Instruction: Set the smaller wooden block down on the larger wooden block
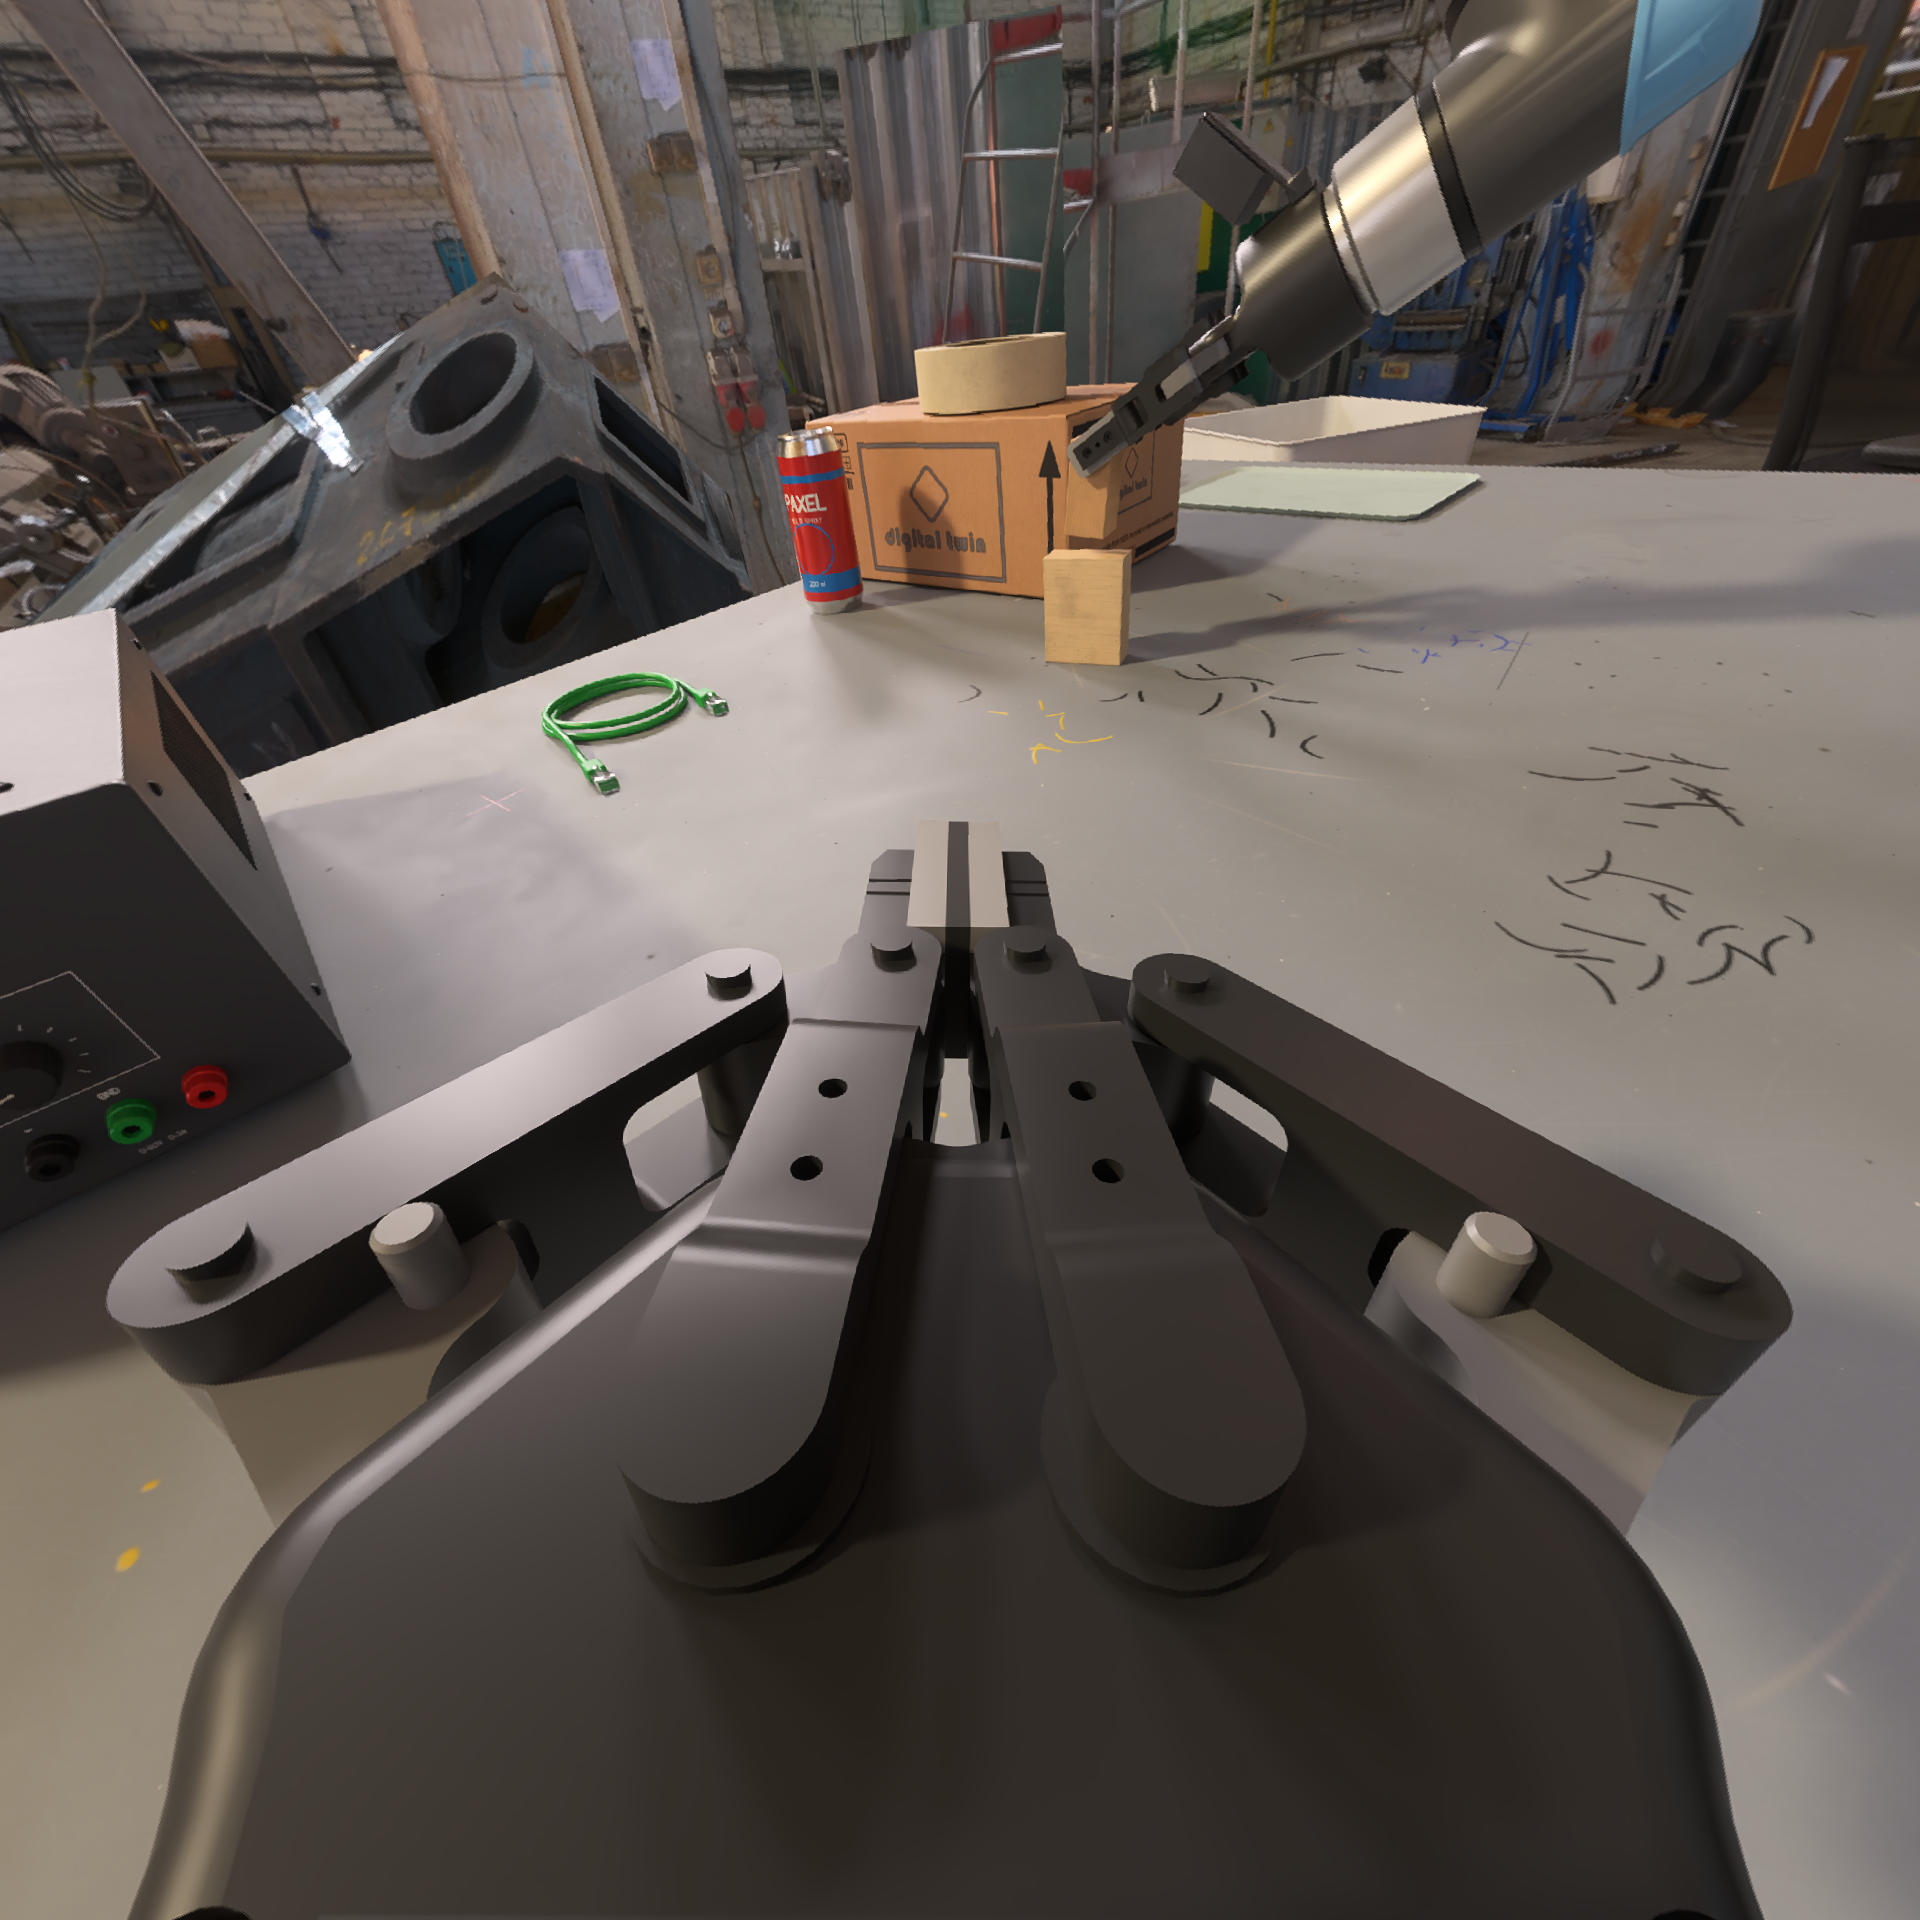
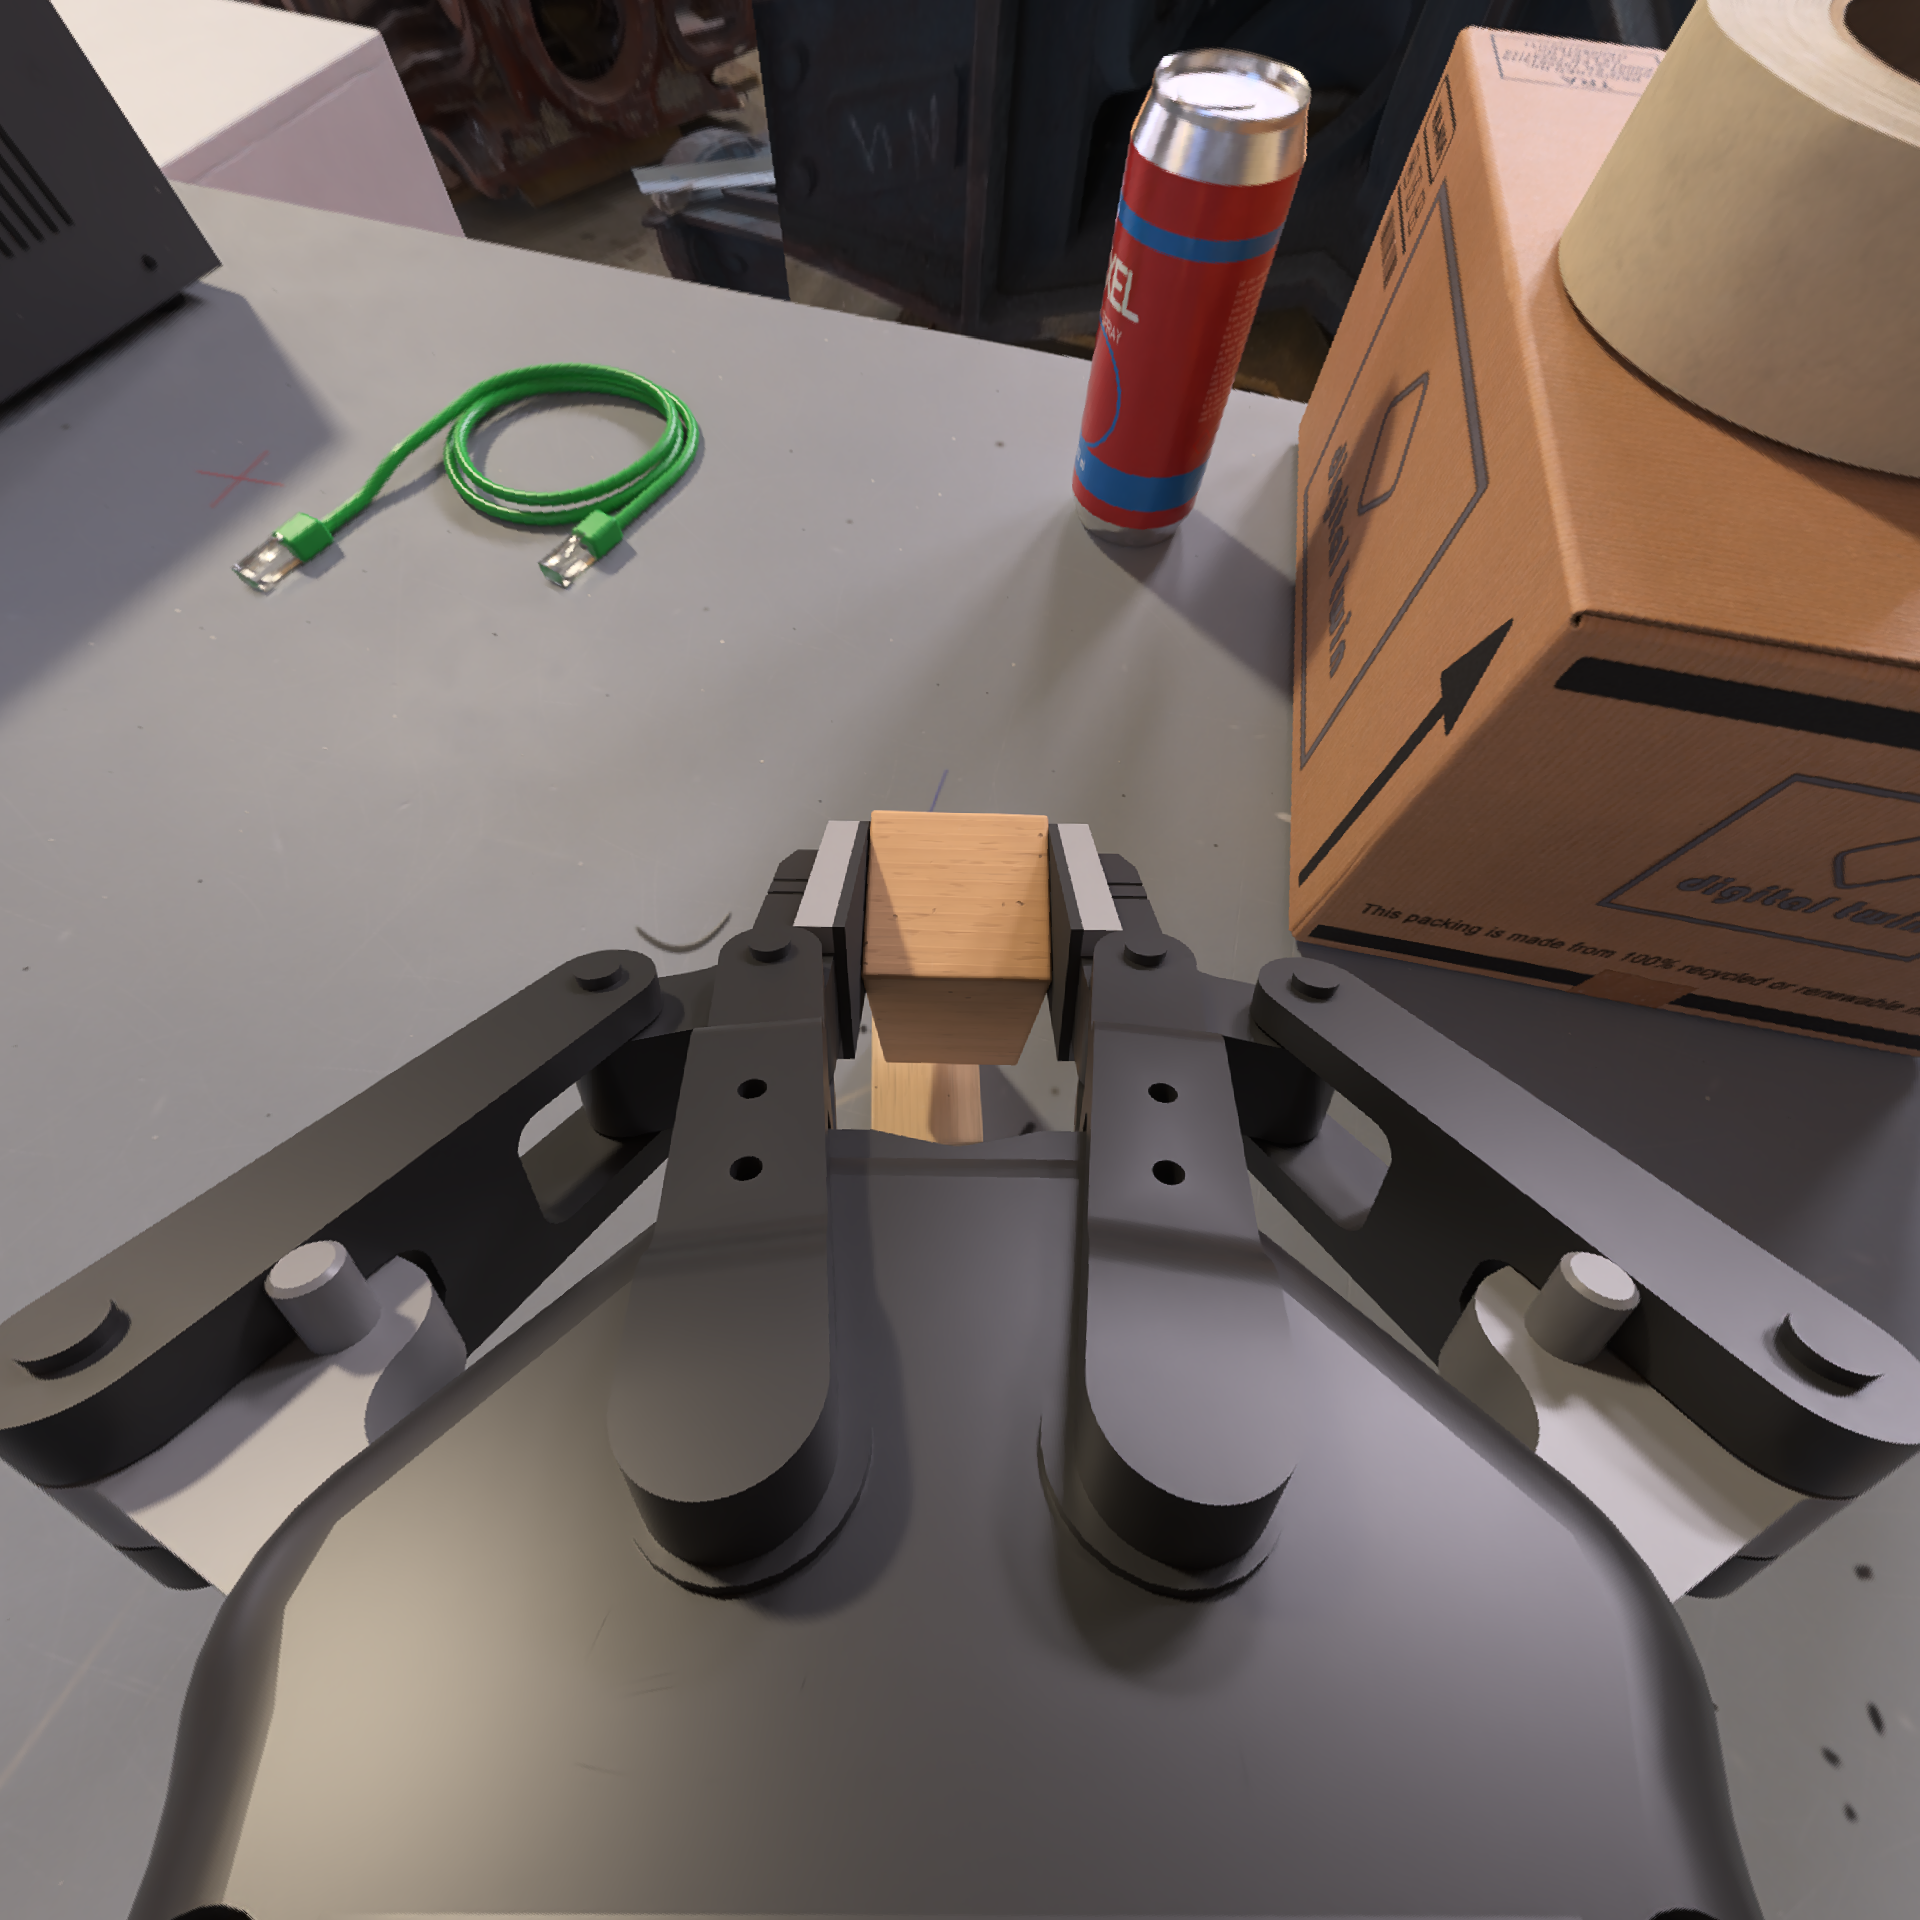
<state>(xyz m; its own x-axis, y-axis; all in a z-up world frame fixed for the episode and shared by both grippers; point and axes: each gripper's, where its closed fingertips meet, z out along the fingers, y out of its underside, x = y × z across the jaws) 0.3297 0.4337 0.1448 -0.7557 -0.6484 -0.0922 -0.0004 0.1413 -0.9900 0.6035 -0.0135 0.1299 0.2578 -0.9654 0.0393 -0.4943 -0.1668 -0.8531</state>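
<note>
My right gripper is shut on the smaller wooden block, a pale cube gripped on its two sides. Under it, through the gap between the fingers, the larger wooden block shows in part. In the left wrist view the larger block stands upright on the grey table beside the cardboard box. The right gripper holds the smaller block right over its top; I cannot tell whether they touch. My left gripper is shut and empty, low over the table and well short of the blocks.
A cardboard box with a tape roll on top stands close to the right of the blocks. A red can is beyond them. A green cable and a dark instrument box lie left. A white tray is far back.
</note>
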